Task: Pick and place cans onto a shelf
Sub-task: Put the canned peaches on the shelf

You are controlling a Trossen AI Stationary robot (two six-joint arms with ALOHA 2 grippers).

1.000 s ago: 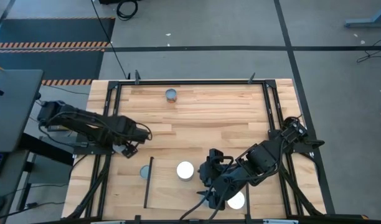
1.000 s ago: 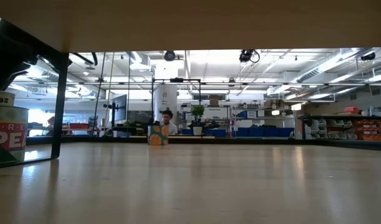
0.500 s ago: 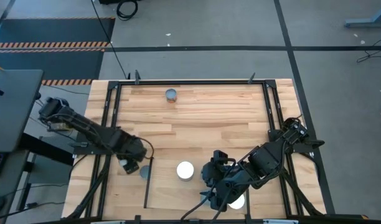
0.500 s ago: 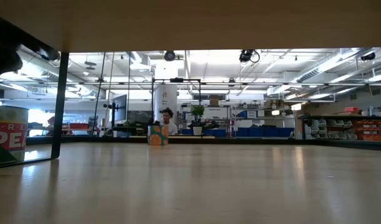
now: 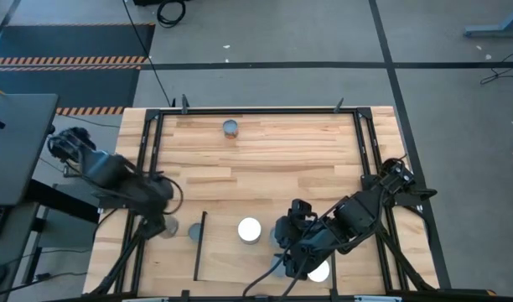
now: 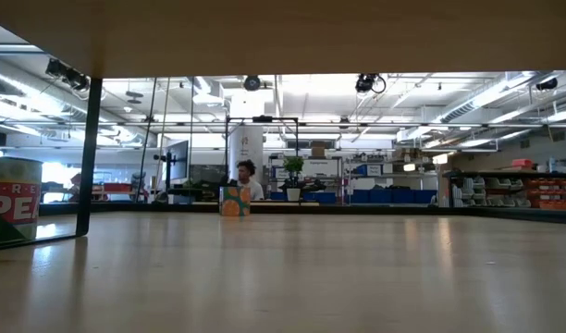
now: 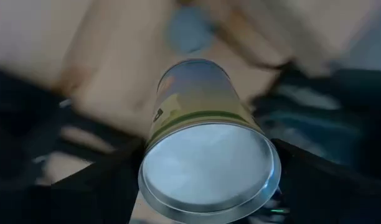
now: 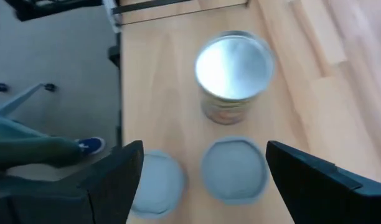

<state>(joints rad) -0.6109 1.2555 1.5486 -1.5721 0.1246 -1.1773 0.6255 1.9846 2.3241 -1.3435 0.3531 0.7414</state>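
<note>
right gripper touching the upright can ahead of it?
Apart. The right wrist view shows the right gripper open wide, with bare wood visible between each finger and the upright can.

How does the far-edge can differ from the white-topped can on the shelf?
Top: the far can is dull grey; the shelf can is bright white. Place: the far can stands alone on the tabletop by the far edge; the shelf can sits on the shelf. Both stand upright, ungripped.
</note>
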